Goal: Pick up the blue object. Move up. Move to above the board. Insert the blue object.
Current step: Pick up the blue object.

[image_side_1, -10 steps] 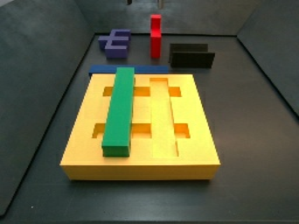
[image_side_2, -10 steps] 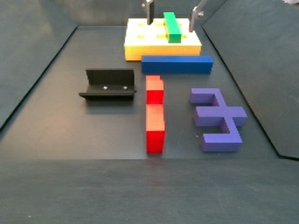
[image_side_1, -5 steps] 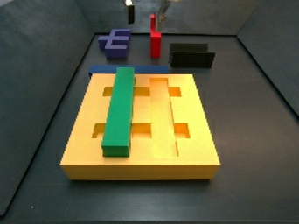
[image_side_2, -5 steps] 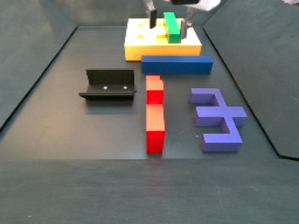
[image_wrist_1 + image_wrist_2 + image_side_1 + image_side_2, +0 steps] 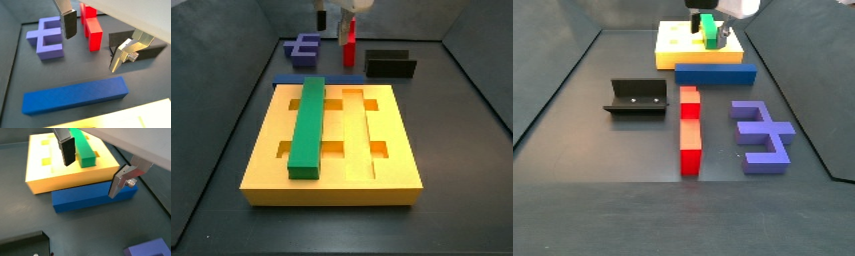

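Observation:
The blue object (image 5: 73, 95) is a long blue bar lying flat on the dark floor against the end of the yellow board (image 5: 63, 175). It also shows in a wrist view (image 5: 87, 202) and in both side views (image 5: 305, 78) (image 5: 716, 73). The board (image 5: 372, 150) (image 5: 671, 45) carries a green bar (image 5: 307, 125) in one groove. My gripper (image 5: 93, 42) (image 5: 93, 168) is open and empty, hanging above the blue bar with its fingers (image 5: 70, 24) apart. It shows high up in both side views (image 5: 337, 20) (image 5: 710, 30).
A red bar (image 5: 690, 128) (image 5: 91, 27), a purple-blue E-shaped block (image 5: 762, 135) (image 5: 45, 37) and the dark fixture (image 5: 636, 97) (image 5: 390, 63) sit on the floor beyond the blue bar. Dark walls enclose the floor.
My gripper has come down into view from above, toward the blue bar, still open. Nothing on the floor has moved.

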Robot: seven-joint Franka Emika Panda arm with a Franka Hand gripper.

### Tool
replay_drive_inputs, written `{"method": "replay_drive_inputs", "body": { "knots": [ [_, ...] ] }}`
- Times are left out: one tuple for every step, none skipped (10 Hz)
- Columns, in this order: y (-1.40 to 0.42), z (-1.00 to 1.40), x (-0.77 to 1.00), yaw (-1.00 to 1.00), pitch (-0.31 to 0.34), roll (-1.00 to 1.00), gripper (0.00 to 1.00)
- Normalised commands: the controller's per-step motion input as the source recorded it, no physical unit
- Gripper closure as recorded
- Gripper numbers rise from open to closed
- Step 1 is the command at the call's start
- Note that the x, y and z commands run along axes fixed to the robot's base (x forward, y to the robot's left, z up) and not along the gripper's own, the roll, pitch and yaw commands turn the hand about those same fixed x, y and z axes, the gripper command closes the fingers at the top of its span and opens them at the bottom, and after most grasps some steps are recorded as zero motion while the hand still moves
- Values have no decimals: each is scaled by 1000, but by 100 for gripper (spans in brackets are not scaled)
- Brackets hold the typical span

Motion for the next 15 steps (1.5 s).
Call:
{"method": "replay_drive_inputs", "body": {
  "knots": [
    [-46, -29, -180, -917, 79, 200, 0],
    [-43, -51, -177, -917, 80, 194, 0],
    [-220, -300, -37, -880, 37, 131, 0],
    [-443, -589, 0, -589, 0, 86, 0],
    [-329, -514, 0, -617, 0, 36, 0],
    [-234, -511, -17, -634, 0, 3, 0],
    [-146, -534, -149, -686, 0, 0, 0],
    [-31, -437, -209, -651, -10, 0, 0],
    [0, -380, -226, -517, -110, -79, 0],
    [34, -277, -111, -386, -186, -201, 0],
    [17, -237, -23, -177, -186, -273, 0],
    [0, -269, 0, -51, -176, -263, 0],
    [0, -254, 17, 0, -89, -173, 0],
    [6, -246, 117, 0, 0, 0, 0],
    [66, -183, 0, 0, 3, 0, 0]
  ]
}}
